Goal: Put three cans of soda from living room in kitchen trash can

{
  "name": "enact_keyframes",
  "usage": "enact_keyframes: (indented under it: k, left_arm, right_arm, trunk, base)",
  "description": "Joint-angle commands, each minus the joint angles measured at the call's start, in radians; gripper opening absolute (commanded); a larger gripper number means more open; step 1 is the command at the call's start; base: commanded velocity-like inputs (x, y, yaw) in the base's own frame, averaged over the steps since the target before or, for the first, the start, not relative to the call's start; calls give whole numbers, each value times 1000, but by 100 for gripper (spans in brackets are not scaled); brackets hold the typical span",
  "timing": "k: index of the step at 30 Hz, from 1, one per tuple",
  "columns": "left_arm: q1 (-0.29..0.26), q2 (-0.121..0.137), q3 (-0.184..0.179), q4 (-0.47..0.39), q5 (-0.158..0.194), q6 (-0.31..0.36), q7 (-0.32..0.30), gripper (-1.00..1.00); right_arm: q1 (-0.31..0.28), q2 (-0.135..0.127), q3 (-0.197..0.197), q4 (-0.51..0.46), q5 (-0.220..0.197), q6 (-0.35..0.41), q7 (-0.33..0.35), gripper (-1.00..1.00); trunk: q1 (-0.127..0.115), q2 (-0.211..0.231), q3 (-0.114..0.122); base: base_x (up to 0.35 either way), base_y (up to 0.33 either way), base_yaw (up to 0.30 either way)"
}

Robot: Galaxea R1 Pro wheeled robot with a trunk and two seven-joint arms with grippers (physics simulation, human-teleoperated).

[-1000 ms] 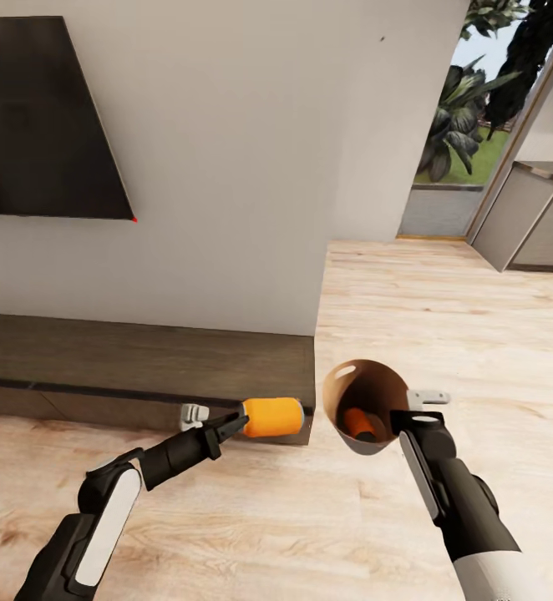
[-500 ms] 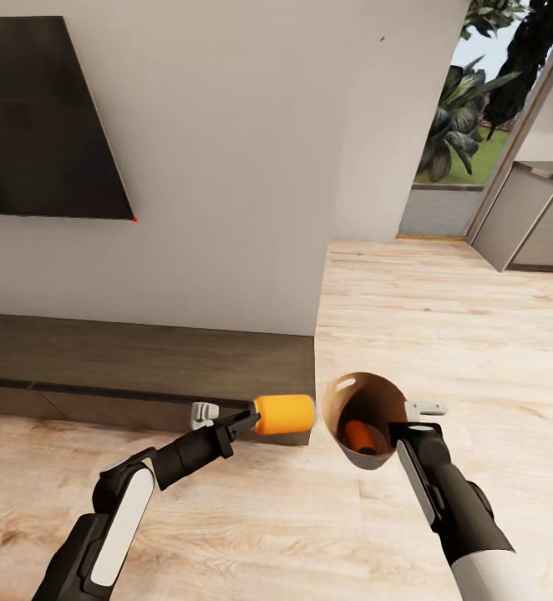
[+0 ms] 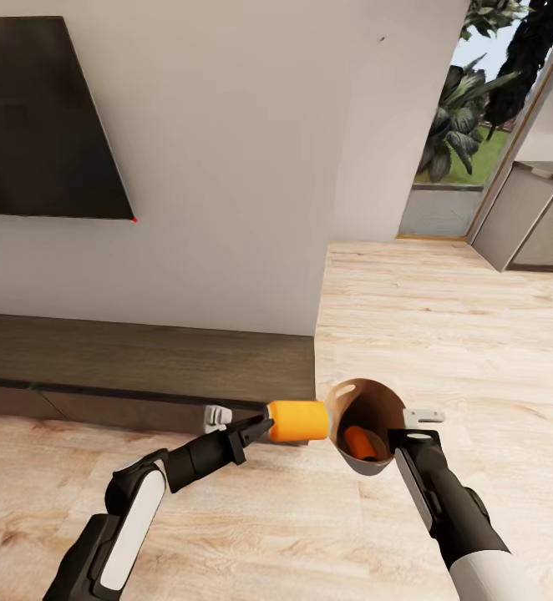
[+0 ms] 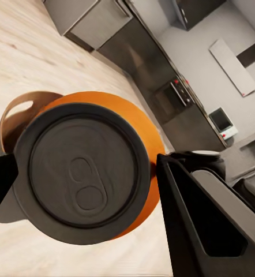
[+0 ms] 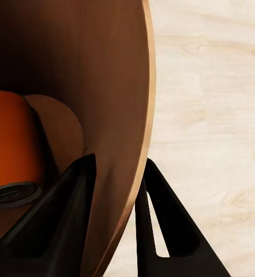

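Observation:
My left gripper (image 3: 264,427) is shut on an orange soda can (image 3: 297,420), held lying sideways with its far end at the rim of the trash can (image 3: 349,399). In the left wrist view the can's grey top (image 4: 81,173) faces the camera with the bin's handle hole (image 4: 23,107) behind it. My right gripper (image 3: 398,436) is shut on the bin's rim, holding it tilted toward the can. A second orange can (image 3: 361,441) lies inside the tan-brown bin, also seen as the can (image 5: 12,147) in the right wrist view.
A low dark wood TV cabinet (image 3: 143,367) runs along the white wall under a black TV (image 3: 34,117). Light plank floor (image 3: 443,334) stretches right toward grey kitchen cabinets (image 3: 531,217) and a window with plants (image 3: 464,108).
My left arm has carried the can rightward until it reaches the bin's rim. The right arm shifted the bin slightly left and down.

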Motion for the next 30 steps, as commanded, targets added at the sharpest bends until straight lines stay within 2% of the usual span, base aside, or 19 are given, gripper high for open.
enact_keyframes:
  k: [1, 3, 8, 17, 19, 25, 30]
  left_arm:
    - [0, -1, -3, 0, -2, -1, -1, -100]
    - [0, -7, -8, 0, -2, -1, -1, -100]
    - [0, -53, -14, 1, -2, -2, -1, -100]
    - [0, -79, -19, 5, -4, -4, 10, -100]
    - [0, -97, -36, 18, -8, -5, 39, -100]
    - [0, -105, -67, 30, -9, -7, 127, -100]
    - [0, -107, -99, 33, -10, -9, 183, -100]
  right_arm:
    - [0, 0, 0, 0, 8, 0, 2, -100]
    - [0, 0, 0, 3, 8, -1, 2, -100]
    - [0, 1, 0, 23, 11, -3, 0, -100]
    - [0, 6, 1, 26, 11, -3, -3, -100]
    - [0, 7, 2, 26, 11, -3, -3, -100]
    - [0, 10, 2, 26, 11, -3, -5, -100]
    - [0, 22, 2, 26, 11, -3, -6, -100]
  trunk:
    - [0, 0, 0]
    - [0, 0, 0]
    - [0, 0, 0]
    - [0, 0, 0]
    - [0, 0, 0]
    - [0, 0, 0]
    - [0, 0, 0]
  base:
    - [0, 0, 0]
    - [0, 0, 0]
    - [0, 0, 0]
    - [0, 0, 0]
    - [0, 0, 0]
    - [0, 0, 0]
    - [0, 0, 0]
